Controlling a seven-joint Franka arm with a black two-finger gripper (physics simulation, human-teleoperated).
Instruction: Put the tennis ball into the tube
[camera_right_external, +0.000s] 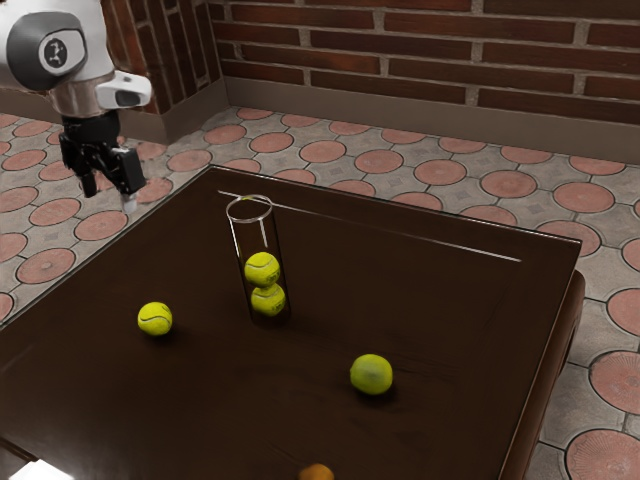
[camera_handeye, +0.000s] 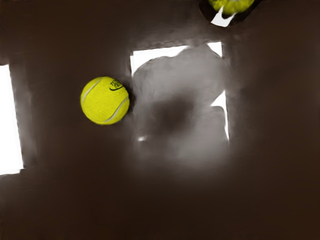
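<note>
In the exterior view, a brick wall (camera_right_external: 400, 60) and a patterned floor (camera_right_external: 600, 200) lay beyond the worktop (camera_right_external: 430, 300), whose far, left and right edges showed. In the wrist view, the worktop carried pale, glassy reflections (camera_handeye: 180, 140).

The arm (camera_right_external: 85, 60) came in at the exterior view's upper left. Its end effector (camera_right_external: 110, 196) pointed down, raised, seen against the floor past the left edge, fingers spread with a gap between them.

The clear tube (camera_right_external: 241, 250) stood upright toward the far left part of the worktop, its rim open upward, with an upper ball (camera_right_external: 262, 270) and a lower ball (camera_right_external: 269, 300) stacked inside.

The loose tennis ball (camera_right_external: 155, 319) rested on the worktop, left of the tube and a little nearer, with bare surface between them and around the ball. The wrist view showed dark print and curved seams on it.

A yellow-green round thing (camera_right_external: 371, 374) sat to the right and nearer, well apart from the tube. Part of a small orange thing (camera_right_external: 317, 472) appeared at the near side.
</note>
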